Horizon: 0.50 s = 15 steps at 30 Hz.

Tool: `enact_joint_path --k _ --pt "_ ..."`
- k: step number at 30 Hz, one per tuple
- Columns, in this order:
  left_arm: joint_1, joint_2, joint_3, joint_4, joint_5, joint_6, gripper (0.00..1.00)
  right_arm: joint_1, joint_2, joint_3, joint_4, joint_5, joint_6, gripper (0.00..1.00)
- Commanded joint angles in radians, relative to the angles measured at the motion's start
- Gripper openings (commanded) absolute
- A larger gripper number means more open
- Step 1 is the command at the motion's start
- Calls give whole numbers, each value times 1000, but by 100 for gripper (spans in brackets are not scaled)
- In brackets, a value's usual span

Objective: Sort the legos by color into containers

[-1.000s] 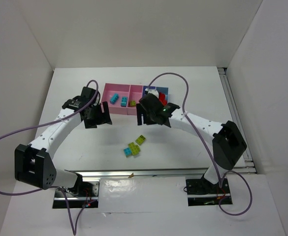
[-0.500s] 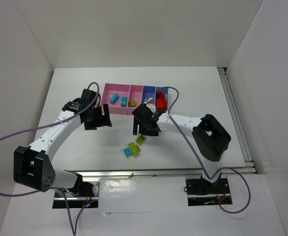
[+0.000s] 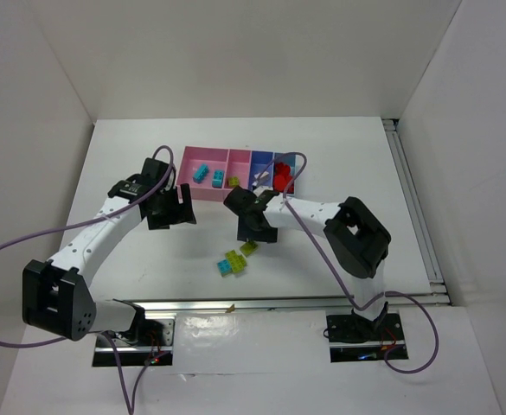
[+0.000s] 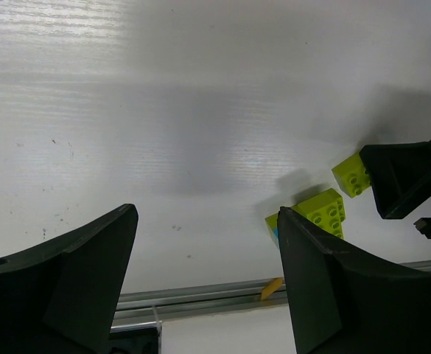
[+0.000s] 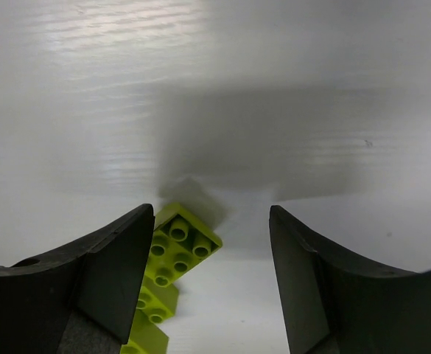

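Note:
The containers (image 3: pixel 202 154) are four joined bins at the back: two pink, one blue, one light blue. The pink ones hold two cyan legos (image 3: pixel 201 173) and a lime one (image 3: pixel 233 181); red legos (image 3: pixel 281 178) lie at the right end. A lime lego (image 3: pixel 249 248) lies loose on the table, with a lime and cyan cluster (image 3: pixel 233 262) beside it. My right gripper (image 3: pixel 254 230) is low over the loose lime lego (image 5: pixel 178 247), open, its left finger next to it. My left gripper (image 3: pixel 168 207) hovers open and empty in front of the pink bins.
An aluminium rail (image 3: pixel 278 303) runs along the near table edge, with a small tan piece (image 4: pixel 272 287) on it. White walls enclose the table on three sides. Purple cables loop from both arms. The right gripper's finger (image 4: pixel 410 177) shows in the left wrist view.
The right arm has come away from the right-end bins, down and left to the loose lime lego. Red legos now show in that end of the tray. The left arm barely moved.

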<state>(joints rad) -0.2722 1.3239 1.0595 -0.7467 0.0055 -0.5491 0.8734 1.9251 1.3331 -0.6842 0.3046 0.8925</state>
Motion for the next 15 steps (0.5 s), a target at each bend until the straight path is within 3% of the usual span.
enact_joint_path --k 1,15 --pt "-4 -20 -7 7 10 18 87 13 -6 23 -121 73 40 72" --pt "-4 -11 -7 17 19 18 87 44 -55 -12 -25 -47 -119 81"
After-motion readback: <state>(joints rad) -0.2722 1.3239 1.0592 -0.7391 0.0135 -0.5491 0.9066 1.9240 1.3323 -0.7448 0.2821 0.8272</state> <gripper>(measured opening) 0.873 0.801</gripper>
